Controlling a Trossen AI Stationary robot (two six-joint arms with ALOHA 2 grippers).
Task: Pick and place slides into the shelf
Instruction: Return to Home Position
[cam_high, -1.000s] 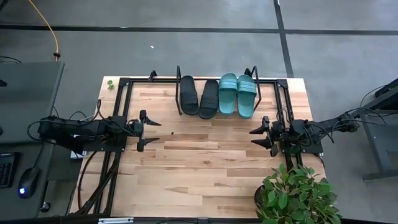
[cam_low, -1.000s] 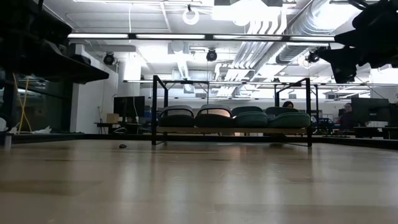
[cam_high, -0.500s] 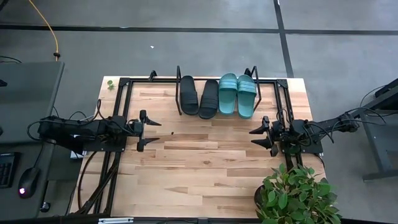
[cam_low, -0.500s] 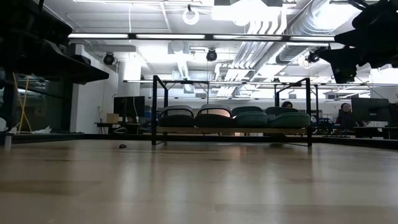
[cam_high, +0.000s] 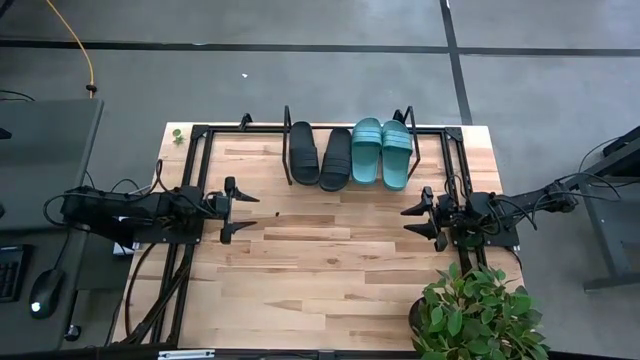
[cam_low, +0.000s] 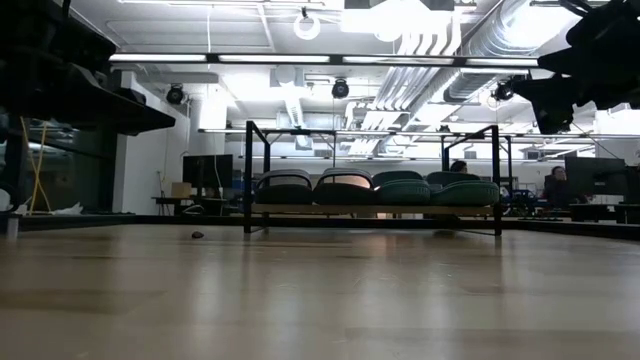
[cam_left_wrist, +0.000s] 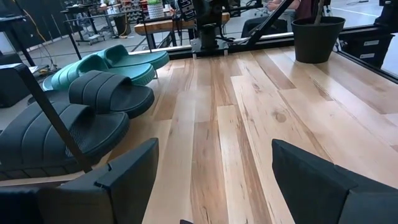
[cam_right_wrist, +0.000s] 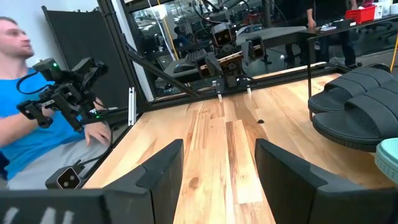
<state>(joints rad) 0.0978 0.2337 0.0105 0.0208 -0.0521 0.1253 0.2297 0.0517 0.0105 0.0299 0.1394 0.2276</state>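
Observation:
All four slides lie side by side on the shelf (cam_high: 447, 131) at the table's far edge: two black slides (cam_high: 305, 152) (cam_high: 337, 158) to the left and two teal-green slides (cam_high: 366, 150) (cam_high: 397, 153) to the right. The low view shows them in a row on the shelf board (cam_low: 372, 208). My left gripper (cam_high: 240, 210) hovers open over the table's left side, clear of the slides (cam_left_wrist: 93, 124). My right gripper (cam_high: 418, 221) hovers open over the right side, with the black slides (cam_right_wrist: 357, 118) off to one side of it.
A potted plant (cam_high: 475, 315) stands at the table's near right corner. A small dark speck (cam_high: 291, 213) lies on the bare boards between the grippers. A person in a blue shirt (cam_right_wrist: 37, 112) sits beyond the table's near edge holding a controller.

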